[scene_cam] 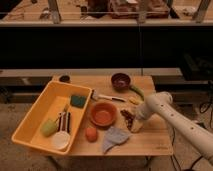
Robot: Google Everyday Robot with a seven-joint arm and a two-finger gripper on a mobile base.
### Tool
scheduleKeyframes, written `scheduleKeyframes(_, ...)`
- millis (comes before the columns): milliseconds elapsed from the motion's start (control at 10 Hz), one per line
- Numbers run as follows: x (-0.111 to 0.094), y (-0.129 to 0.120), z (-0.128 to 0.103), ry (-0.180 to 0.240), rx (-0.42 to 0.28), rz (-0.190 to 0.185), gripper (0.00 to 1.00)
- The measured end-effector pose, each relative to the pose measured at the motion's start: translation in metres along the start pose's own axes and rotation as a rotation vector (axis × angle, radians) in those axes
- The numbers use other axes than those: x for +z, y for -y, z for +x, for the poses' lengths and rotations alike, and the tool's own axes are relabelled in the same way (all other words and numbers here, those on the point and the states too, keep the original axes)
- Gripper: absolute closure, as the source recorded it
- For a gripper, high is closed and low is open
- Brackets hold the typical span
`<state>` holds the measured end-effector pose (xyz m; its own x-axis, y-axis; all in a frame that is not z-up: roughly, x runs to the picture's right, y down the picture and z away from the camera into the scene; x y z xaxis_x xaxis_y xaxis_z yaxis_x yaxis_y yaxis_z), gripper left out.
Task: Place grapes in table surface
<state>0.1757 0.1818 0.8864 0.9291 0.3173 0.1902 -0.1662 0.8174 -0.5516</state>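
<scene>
Gripper [135, 124] hovering low over table surface [156, 141], right at grapes [127, 116], possibly touching; whether claw is apart or together, not discernible. Grapes lying on tabletop, just beside orange bowl [103, 114].

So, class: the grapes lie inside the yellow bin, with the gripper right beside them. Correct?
No. The camera view shows the grapes on the table surface, beside the orange bowl, not in the yellow bin. The gripper is right beside them.

smooth hand [133, 123] over grainy wooden table [156, 138]
</scene>
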Motion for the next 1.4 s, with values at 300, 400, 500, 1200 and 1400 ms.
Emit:
scheduleKeyframes(300,0.004,-0.002,0.004,-0.014,-0.002,-0.019,0.47)
scheduleKeyframes(400,0.001,-0.002,0.004,-0.015,-0.003,-0.018,0.59)
scheduleKeyframes(500,-0.002,-0.001,0.003,-0.013,-0.002,-0.016,0.67)
scheduleKeyframes(1200,-0.014,-0.003,0.007,-0.012,0.0,-0.017,0.94)
scheduleKeyframes(1400,-0.04,-0.007,0.016,0.036,0.006,0.038,0.94)
